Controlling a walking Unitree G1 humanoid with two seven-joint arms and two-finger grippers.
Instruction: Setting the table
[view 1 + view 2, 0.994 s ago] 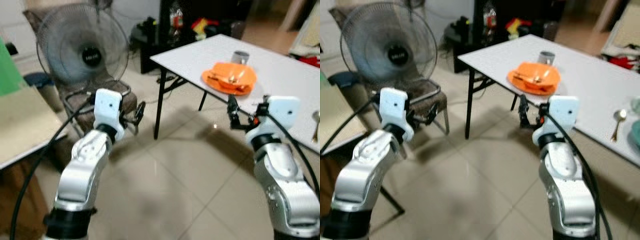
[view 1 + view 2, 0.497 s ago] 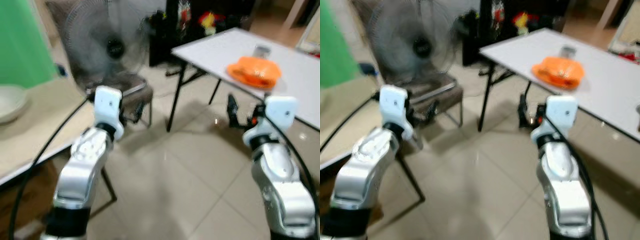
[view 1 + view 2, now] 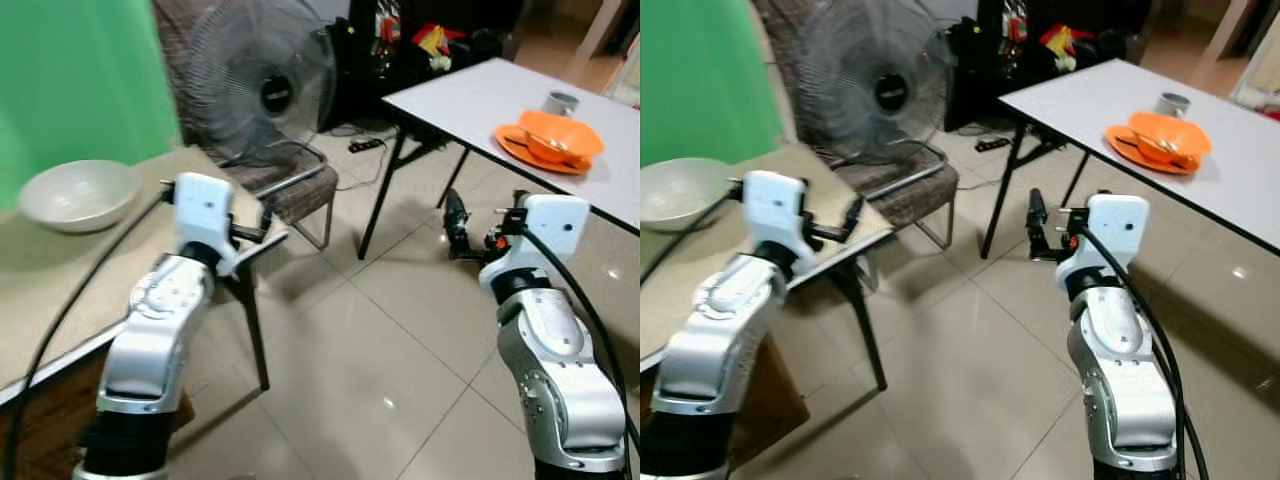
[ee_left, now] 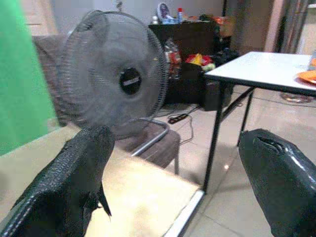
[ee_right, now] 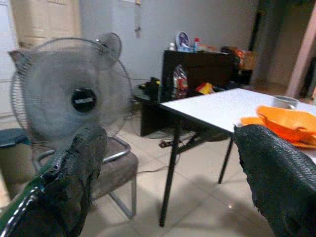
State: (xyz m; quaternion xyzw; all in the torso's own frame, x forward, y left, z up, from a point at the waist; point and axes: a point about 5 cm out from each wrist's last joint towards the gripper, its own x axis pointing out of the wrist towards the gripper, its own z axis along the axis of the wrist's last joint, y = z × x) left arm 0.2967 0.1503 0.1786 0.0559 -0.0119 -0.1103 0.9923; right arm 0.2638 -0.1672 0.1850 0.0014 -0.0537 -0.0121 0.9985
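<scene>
The left pincer [image 3: 262, 222] is released, its two black fingers [image 4: 74, 182] spread wide and empty, hovering at the corner of a beige desk [image 3: 70, 270] on the robot's left. The right pincer [image 3: 455, 225] is likewise released and empty, its fingers [image 5: 276, 173] apart, held over the tiled floor [image 3: 370, 350] between the two desks and short of the white desk [image 3: 470, 95] on the right.

On the beige desk sits one pale bowl [image 3: 78, 193], well to the left of the left pincer; a green surface [image 3: 80, 80] rises behind it. On the white desk, near its front edge, lies one orange plate [image 3: 545, 150] with one orange bowl [image 3: 570, 135] on it; something light rests in the bowl, too small to make out. One small grey cup [image 3: 561, 102] stands just behind the plate. The white desk is cut off at the picture's right edge.

Between the desks stands one chair [image 3: 290, 185] with a metal frame, and one large grey fan [image 3: 262, 85] rests on its seat. Behind them is a dark cabinet [image 4: 197, 44] carrying small coloured items, blurred.
</scene>
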